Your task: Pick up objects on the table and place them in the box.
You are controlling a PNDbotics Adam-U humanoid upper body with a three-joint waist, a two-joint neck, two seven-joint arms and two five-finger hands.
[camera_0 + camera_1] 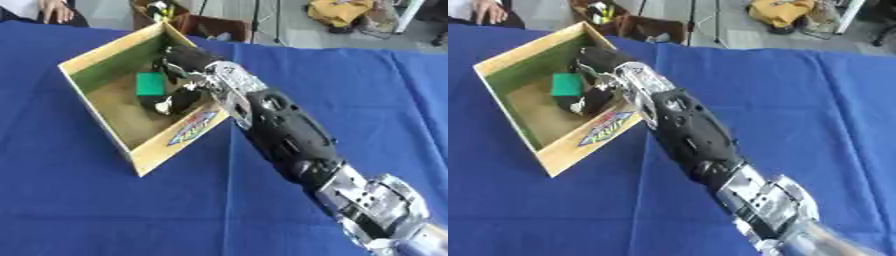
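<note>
One arm shows in both views, the robot's right, reaching from the lower right corner across the blue cloth of the counter (105,200) and over the near wall of the box (105,55). The box is an open wooden tray with pale sides, lying askew toward the upper left of the counter, its inner far wall green and its floor brownish. On the outside of the wall beneath the arm sits a colourful label (191,129) in blue, red and yellow; its writing is too blurred to read. The right robot hand (179,67) is inside the box, black with silver parts at the wrist, its fingers pointing down toward the floor of the box. They look bent and close on something. Held in the hand, between fingers and thumb, is a green block (150,84) above the floor of the box, close to the green wall. Below the block, near the wall with the label, is the hand's thumb, dark with a pale patch (166,104). The left robot hand shows in neither view. Beyond the far edge of the counter are a brown carton (210,25) on the floor and a yellow bundle (337,11) further right.
</note>
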